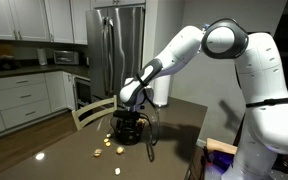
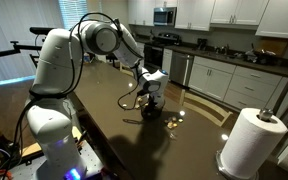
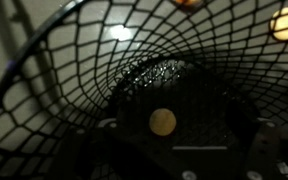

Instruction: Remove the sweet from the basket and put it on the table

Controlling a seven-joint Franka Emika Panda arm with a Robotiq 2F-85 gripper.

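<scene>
- The arm bends down over the dark, glossy bench, and the tool is lowered at the mouth of the basket.
- In both exterior views the tool overlaps the rim of the basket, which stands directly beneath it.
- The wrist view looks down into the basket's black mesh wall.
- One round golden sweet lies on the basket floor, straight below the tool and near the middle.
- The lower edge of the wrist view is dark and blurred, but the tool's fingers are spread wide.
- Loose sweets lie on the bench just beside the basket, near the tool; through the mesh they show as orange blurs.
- A paper towel roll stands upright on the bench, well apart from the tool.
</scene>
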